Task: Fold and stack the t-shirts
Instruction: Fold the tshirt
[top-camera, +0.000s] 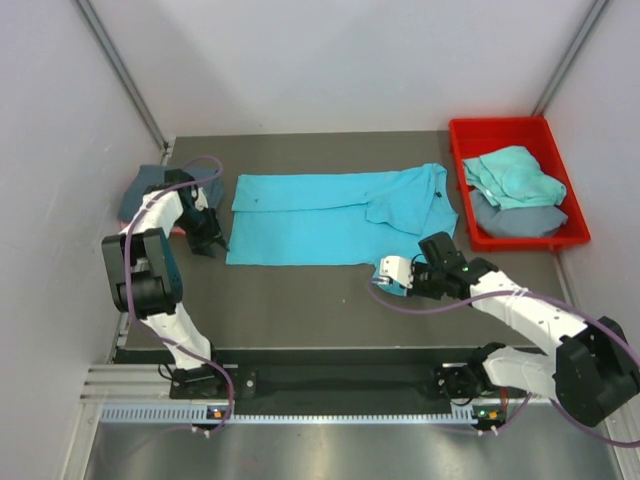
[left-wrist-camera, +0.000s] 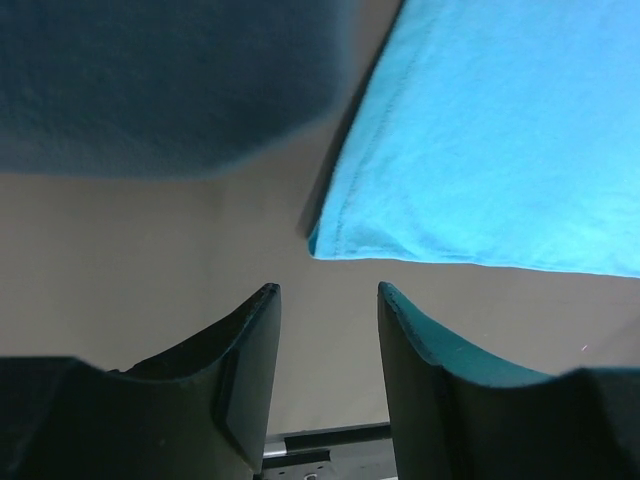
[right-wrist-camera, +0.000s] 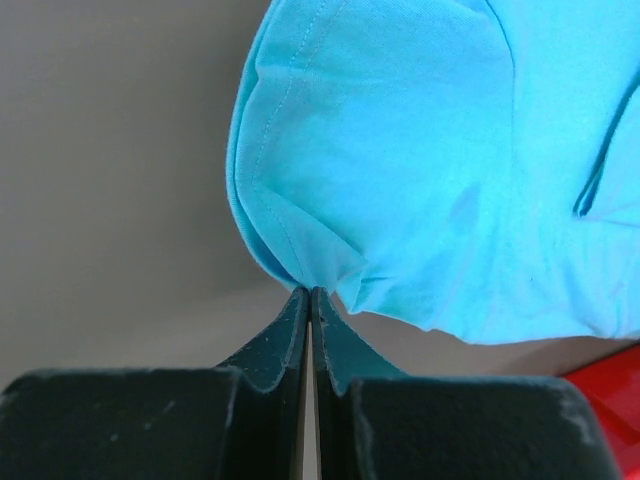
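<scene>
Right gripper (right-wrist-camera: 311, 292) is closed, its two fingers pressed together on a bunched fold at the edge of the turquoise t-shirt (right-wrist-camera: 400, 150); the cloth puckers where the tips pinch it. From above, this grip sits at the shirt's near right corner, low over the bench (top-camera: 300, 300).

Left gripper (left-wrist-camera: 327, 288) stands with its jaws apart and nothing between them, just short of the shirt's near left corner, which lies flat and pointed toward the gap.

Between the two arms the turquoise t-shirt is spread on the middle of the bench, its long axis running left to right. Its left end is a straight, squared edge; the sleeve and neck end points right, toward the red bin (top-camera: 460, 135), and is more rumpled there.

Beyond the left arm, at the far left edge of the bench, lies a slate t-shirt (top-camera: 140, 190), partly hidden by the arm, with a thin pink edge showing beside it.

In the red bin at the far right, a pale teal t-shirt (top-camera: 515, 175) is crumpled on top of a blue-grey t-shirt (top-camera: 520, 218).
</scene>
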